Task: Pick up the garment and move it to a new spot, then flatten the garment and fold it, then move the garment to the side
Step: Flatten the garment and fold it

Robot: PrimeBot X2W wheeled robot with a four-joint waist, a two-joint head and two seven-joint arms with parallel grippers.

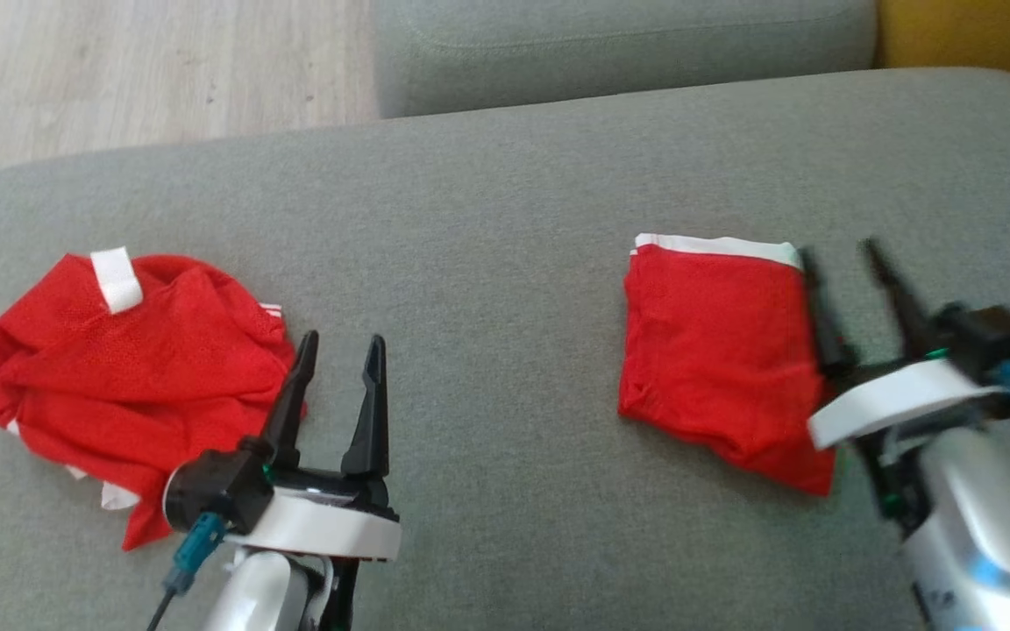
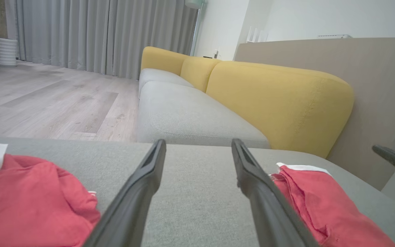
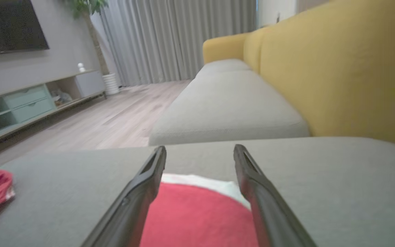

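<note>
Garment, red, folded (image 1: 715,350), right on grey sofa seat (image 1: 505,219); right gripper (image 1: 840,254) at its right edge, jaws apart, empty. Left gripper (image 1: 341,342) jaws apart, empty, beside crumpled red garment (image 1: 137,368) left.

Head camera high above grey seat cushion (image 1: 505,175), downward; both wrist cameras low along it, close.
</note>
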